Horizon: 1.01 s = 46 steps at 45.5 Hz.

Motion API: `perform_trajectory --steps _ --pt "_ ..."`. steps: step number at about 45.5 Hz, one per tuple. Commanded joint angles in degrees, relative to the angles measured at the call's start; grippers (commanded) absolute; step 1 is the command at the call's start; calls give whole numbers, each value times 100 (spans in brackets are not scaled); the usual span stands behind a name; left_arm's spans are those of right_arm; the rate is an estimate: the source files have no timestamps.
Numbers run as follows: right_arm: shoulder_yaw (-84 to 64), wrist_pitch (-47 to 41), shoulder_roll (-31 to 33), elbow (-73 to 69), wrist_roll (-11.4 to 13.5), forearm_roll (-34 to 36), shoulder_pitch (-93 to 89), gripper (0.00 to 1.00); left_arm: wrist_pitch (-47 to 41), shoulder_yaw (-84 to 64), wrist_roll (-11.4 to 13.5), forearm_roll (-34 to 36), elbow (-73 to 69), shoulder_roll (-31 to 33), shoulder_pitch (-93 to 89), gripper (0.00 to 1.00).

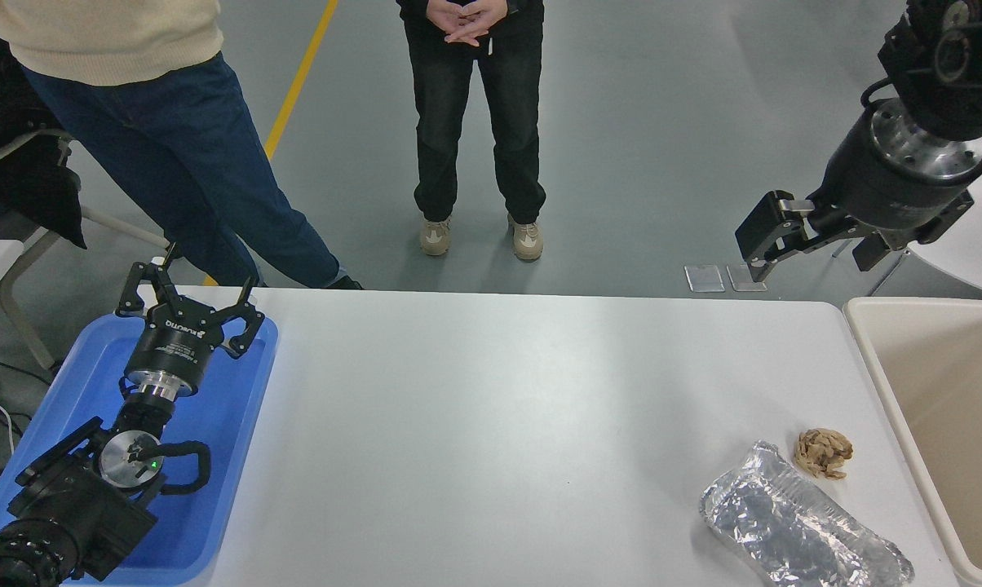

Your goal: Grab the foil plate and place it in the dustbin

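The foil plate (801, 530) is a shiny, crinkled silver tray lying flat near the table's front right corner. The dustbin (939, 424) is a large cream tub at the table's right edge, cut off by the picture's edge. My right gripper (817, 249) hangs open and empty, high above the table's far right edge, well up and back from the foil plate. My left gripper (189, 293) is parked open and empty over the blue tray at the lower left.
A small brown crumpled paper wad (823, 452) lies just beyond the foil plate, close to the dustbin wall. A blue tray (230, 424) sits at the table's left end. Two people (475, 122) stand at the far side.
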<state>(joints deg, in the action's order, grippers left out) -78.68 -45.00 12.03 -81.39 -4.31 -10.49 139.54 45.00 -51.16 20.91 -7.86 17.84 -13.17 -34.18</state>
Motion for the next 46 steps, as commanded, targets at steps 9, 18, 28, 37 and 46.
perform_trajectory --steps 9,18,28,37,46 --pt "10 0 326 1 -8 56 -295 100 0 1 1 -5 0 -2 8 100" --pt "-69 0 721 18 -8 38 -550 100 0 1 10 -14 -9 -2 17 100" --pt "54 0 1319 36 27 -181 -1183 100 0 1 10 -14 -9 -2 17 100" --pt "503 0 1741 44 132 -1033 -1640 100 0 1 10 -23 -9 -2 17 100" --pt "722 167 1882 36 387 -2491 -2237 100 0 1 10 -23 -9 -2 17 100"
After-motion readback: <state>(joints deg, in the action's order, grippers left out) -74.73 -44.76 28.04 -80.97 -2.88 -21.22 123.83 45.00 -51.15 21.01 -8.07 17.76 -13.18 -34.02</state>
